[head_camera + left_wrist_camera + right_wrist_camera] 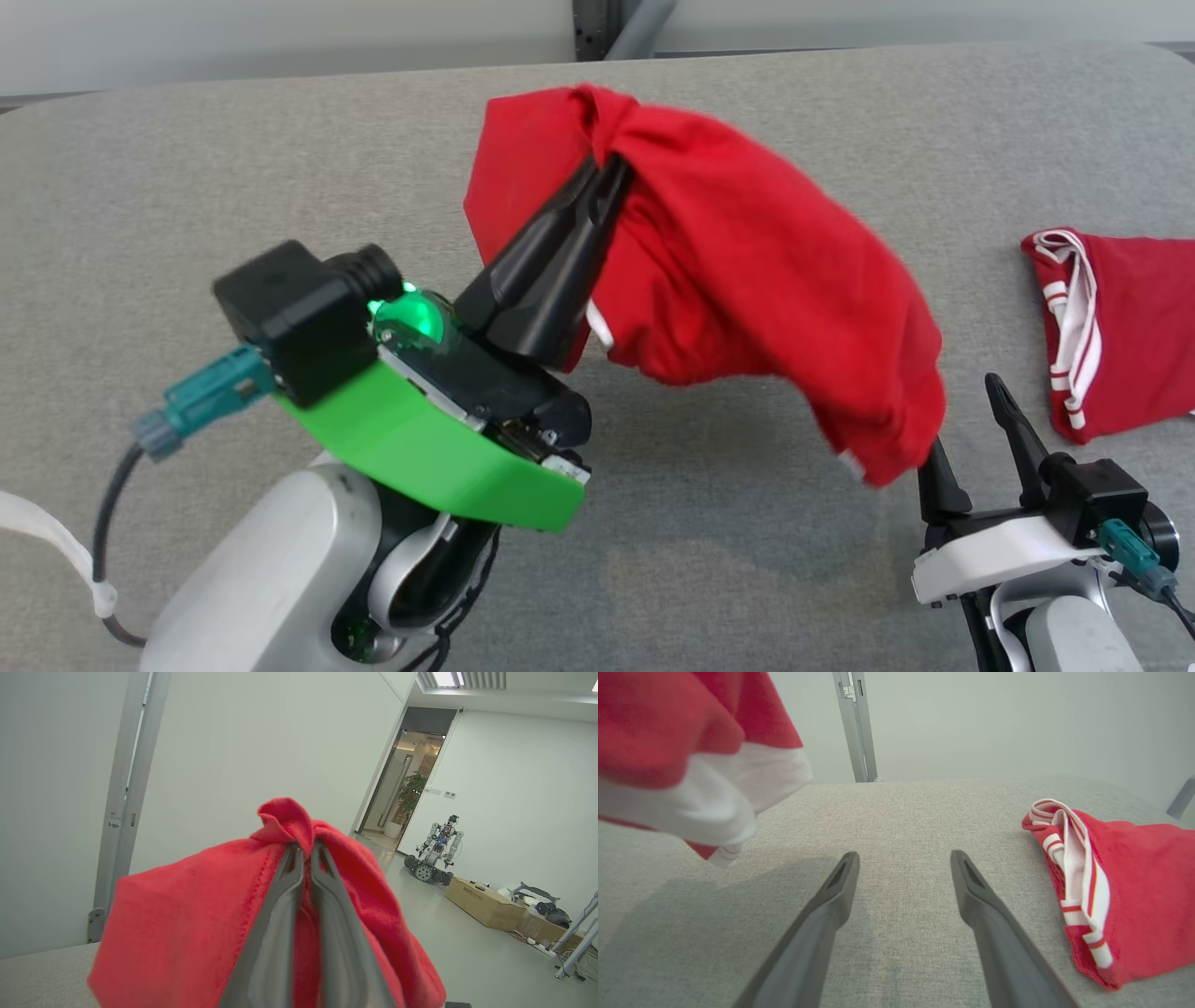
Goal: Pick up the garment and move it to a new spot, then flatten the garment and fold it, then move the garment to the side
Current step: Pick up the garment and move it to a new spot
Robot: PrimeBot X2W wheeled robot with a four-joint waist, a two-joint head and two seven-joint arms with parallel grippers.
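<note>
Matt red knit cloth on garment (747,261), soft, creased, smooth white trim at hem. Grey coarse-woven fabric, rough, over counter (233,168). Dark smooth semi-matt plastic on left end effector (307,845) and right end effector (904,855); glossy green plastic on wrist bracket (439,448).

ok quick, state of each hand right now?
left hand: closed on the red garment, held up off the grey surface.
right hand: open, holding nothing.

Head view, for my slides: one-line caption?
Left gripper, jaws shut, holds a red garment above the grey surface; right gripper, jaws open, near a second red garment.
</note>
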